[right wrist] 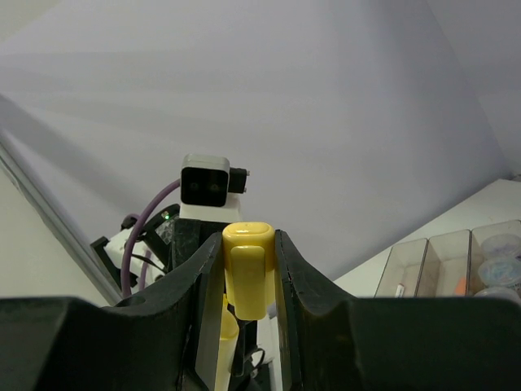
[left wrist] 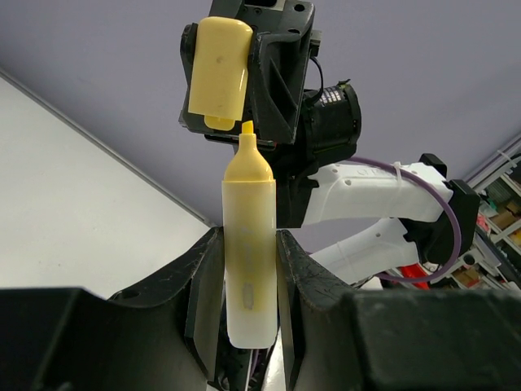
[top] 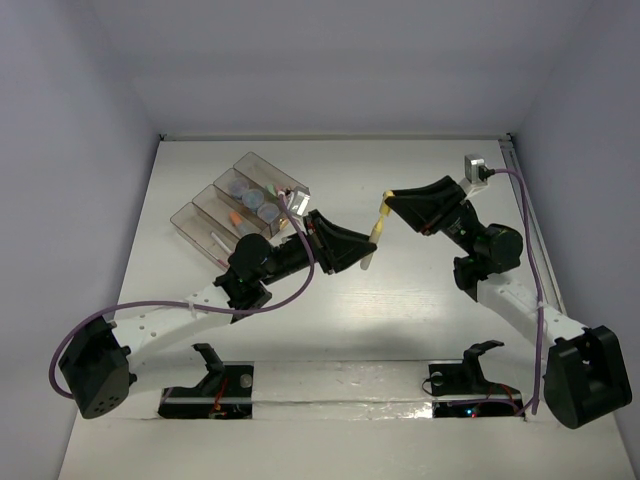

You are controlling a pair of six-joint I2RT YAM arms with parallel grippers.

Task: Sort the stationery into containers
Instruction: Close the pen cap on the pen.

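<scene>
Containers sit at the back left of the table, well apart from the right gripper. Left gripper: jaws narrowed tight on the yellow highlighter body, held above mid-table with its tip bare. Right gripper: clamped on the yellow cap, which is off the pen, just beyond the tip.

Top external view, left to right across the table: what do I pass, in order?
The containers → left gripper, shut on the yellow highlighter → right gripper, shut on the highlighter's cap.
</scene>
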